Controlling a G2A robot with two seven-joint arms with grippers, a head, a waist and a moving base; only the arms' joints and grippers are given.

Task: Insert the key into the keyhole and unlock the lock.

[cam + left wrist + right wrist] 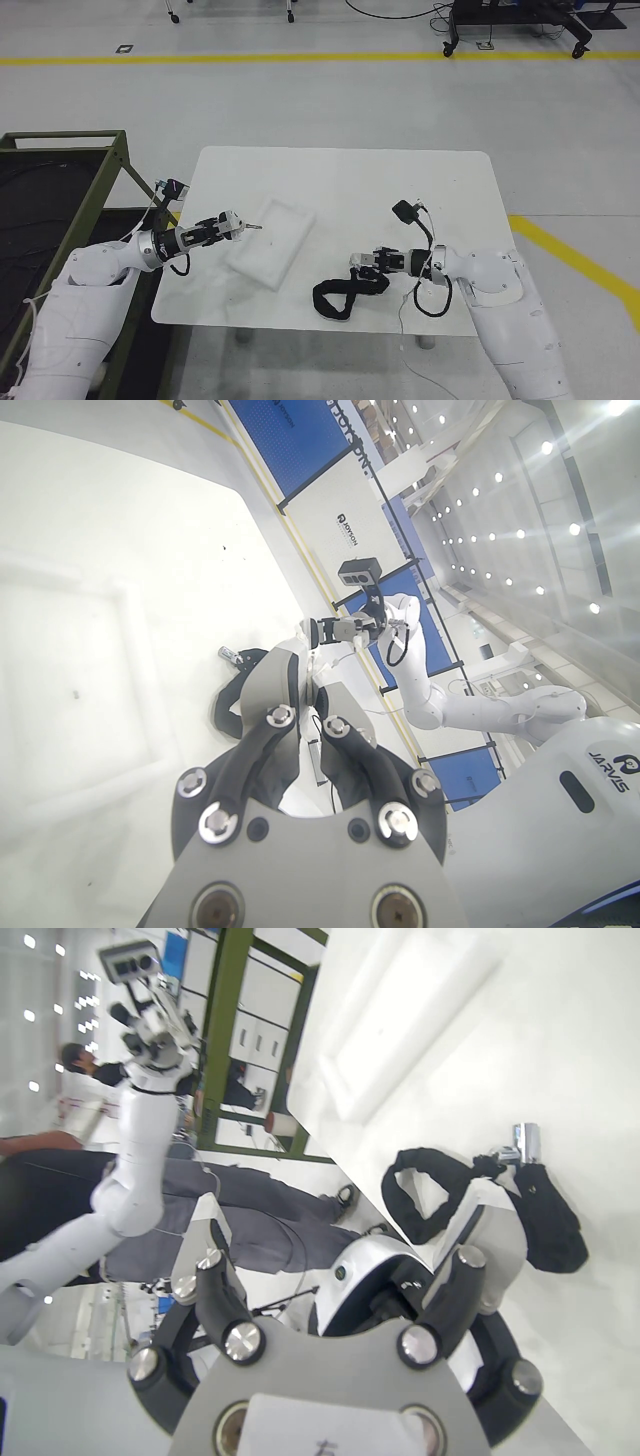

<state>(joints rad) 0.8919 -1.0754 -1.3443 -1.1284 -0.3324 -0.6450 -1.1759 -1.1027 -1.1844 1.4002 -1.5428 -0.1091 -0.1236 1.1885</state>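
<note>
1. Green frame (pixel 108 160); stands beside the table's left edge.
2. Left gripper (pixel 236 224); over the left part of the table, just inside its edge; fingers pinched narrow, gripping the key (pixel 254 227); the key's blade sticks out toward the tray, its tip over the tray's left long edge; key well apart from the lock.
3. Tray (pixel 272 245); white, shallow, rectangular; lies askew on the table between the two grippers.
4. Lock (pixel 340 296); cable type in a black fabric sleeve, bent into a loop; lies on the table near its front edge, right of the tray; shiny metal cylinder (pixel 527 1143) at one end of the sleeve.
5. Right gripper (pixel 358 262); at the end of the lock nearer the table's middle; fingers spread wide, nothing clamped; one finger (pixel 487 1223) overlaps the black sleeve in the right wrist view; contact cannot be told.
6. Table (pixel 440 190); white top, rounded corners; bears the tray and the lock.
</note>
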